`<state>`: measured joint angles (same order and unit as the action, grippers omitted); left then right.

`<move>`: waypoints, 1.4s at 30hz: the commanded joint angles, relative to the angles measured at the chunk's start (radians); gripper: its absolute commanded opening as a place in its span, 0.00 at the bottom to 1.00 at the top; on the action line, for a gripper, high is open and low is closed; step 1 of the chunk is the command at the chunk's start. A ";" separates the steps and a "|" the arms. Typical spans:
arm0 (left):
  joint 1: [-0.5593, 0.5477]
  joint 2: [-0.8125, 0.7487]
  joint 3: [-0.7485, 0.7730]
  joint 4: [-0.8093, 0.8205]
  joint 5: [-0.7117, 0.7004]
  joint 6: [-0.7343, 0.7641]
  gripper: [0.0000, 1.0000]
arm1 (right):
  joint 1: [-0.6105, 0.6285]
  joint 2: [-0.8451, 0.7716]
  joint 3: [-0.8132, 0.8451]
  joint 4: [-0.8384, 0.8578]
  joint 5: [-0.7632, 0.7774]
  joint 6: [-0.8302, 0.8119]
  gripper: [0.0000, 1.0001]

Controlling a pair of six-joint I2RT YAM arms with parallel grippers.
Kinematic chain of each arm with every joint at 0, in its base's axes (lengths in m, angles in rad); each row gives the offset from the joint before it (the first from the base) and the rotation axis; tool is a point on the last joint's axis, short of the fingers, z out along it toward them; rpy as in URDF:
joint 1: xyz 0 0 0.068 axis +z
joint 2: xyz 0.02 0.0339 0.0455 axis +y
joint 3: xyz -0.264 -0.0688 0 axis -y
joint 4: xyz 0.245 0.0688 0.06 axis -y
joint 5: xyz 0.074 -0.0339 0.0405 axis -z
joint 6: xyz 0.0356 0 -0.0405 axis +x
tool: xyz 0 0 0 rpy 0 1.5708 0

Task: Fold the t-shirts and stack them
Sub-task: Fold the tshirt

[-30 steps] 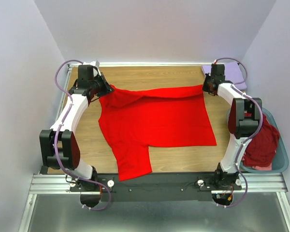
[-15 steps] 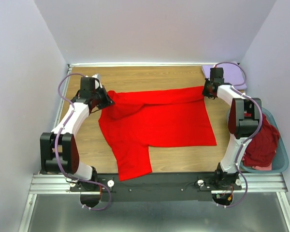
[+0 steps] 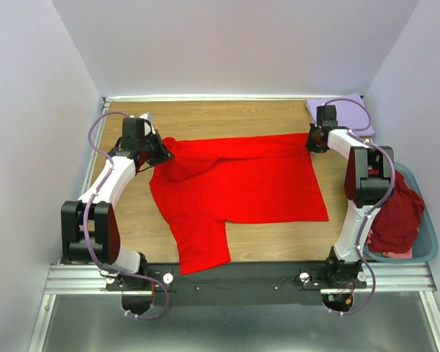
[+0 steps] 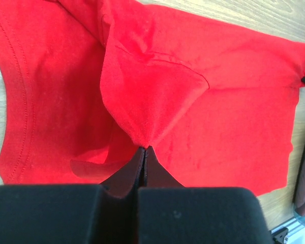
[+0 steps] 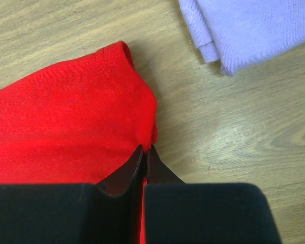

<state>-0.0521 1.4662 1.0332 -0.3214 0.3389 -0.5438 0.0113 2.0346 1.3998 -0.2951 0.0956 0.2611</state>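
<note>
One lavender shirt lies folded just beyond our right gripper; red shirt spans from it to left gripper, both pinching its far edge, first fold unfinished; maroon shirts unfolded in basket, behind right gripper.

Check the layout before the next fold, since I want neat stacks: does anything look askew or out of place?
The red t-shirt lies skewed: one sleeve hangs past the near edge of the table onto the black rail, and the cloth bunches beside the left gripper. Nothing else stands out.
</note>
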 commanded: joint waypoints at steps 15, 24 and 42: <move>0.005 0.054 0.103 -0.002 -0.083 0.038 0.00 | -0.008 -0.034 0.063 -0.070 0.001 0.013 0.10; 0.011 0.213 0.330 -0.001 -0.127 0.038 0.00 | -0.007 0.053 0.255 -0.072 0.000 0.032 0.10; 0.018 0.330 0.516 -0.065 -0.086 0.056 0.00 | -0.007 0.066 0.254 -0.073 -0.065 0.033 0.10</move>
<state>-0.0448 1.8782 1.5967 -0.3565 0.2443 -0.5133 0.0113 2.1559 1.7245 -0.3550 0.0559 0.2874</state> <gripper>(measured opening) 0.005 0.100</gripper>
